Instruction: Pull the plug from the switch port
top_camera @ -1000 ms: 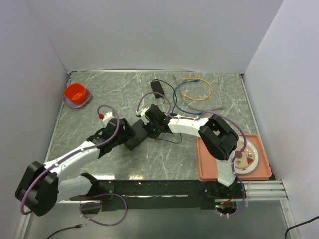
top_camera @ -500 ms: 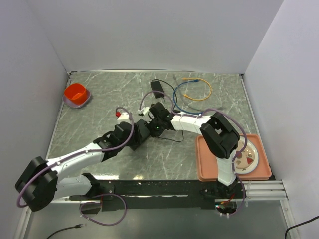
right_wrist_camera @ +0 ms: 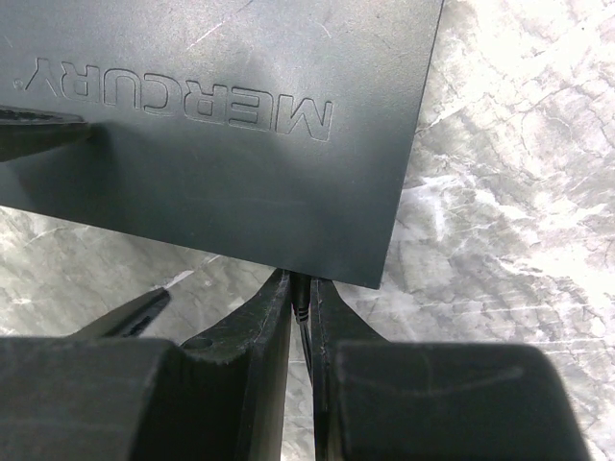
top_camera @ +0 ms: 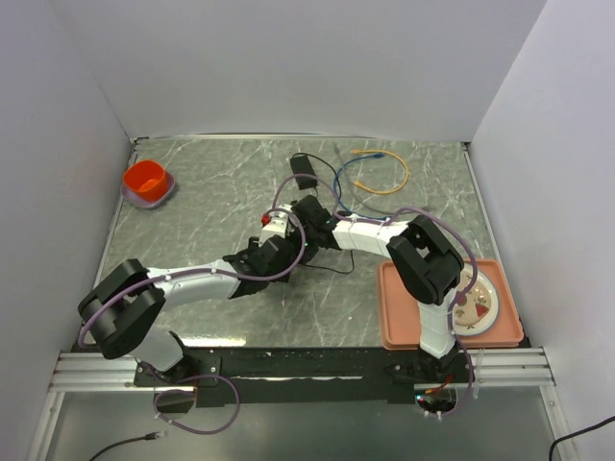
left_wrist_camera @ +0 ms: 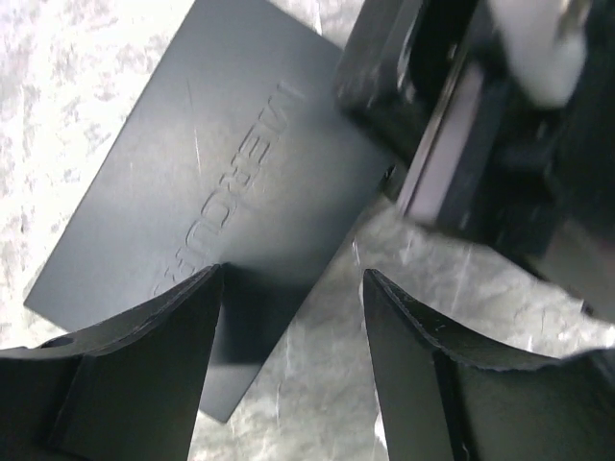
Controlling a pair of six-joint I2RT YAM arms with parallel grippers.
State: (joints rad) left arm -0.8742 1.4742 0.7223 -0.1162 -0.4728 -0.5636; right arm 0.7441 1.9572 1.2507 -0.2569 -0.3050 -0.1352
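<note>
The flat black box [left_wrist_camera: 221, 192], embossed MERCURY, lies on the marble table. In the right wrist view the same box [right_wrist_camera: 221, 115] fills the top. A thin black plug [right_wrist_camera: 304, 300] enters the box's near edge, where the switch port lies hidden behind it. My right gripper [right_wrist_camera: 301, 286] is shut on that plug, right against the edge. My left gripper [left_wrist_camera: 293, 274] stands open over a corner of the box, its left finger [left_wrist_camera: 144, 365] overlapping the lid. In the top view both grippers meet at the table's middle, left [top_camera: 272, 252] and right [top_camera: 300, 223], hiding the box.
An orange bowl [top_camera: 147, 182] sits at the far left. A small black adapter brick [top_camera: 305, 169] and loops of blue and yellow cable [top_camera: 380, 173] lie at the back. A salmon tray [top_camera: 394, 327] holding a plate [top_camera: 478, 301] is at the near right.
My left arm has swung right and forward until its gripper reached the box, and its jaws have narrowed a little. The right gripper has stayed shut on the plug, shifting slightly back.
</note>
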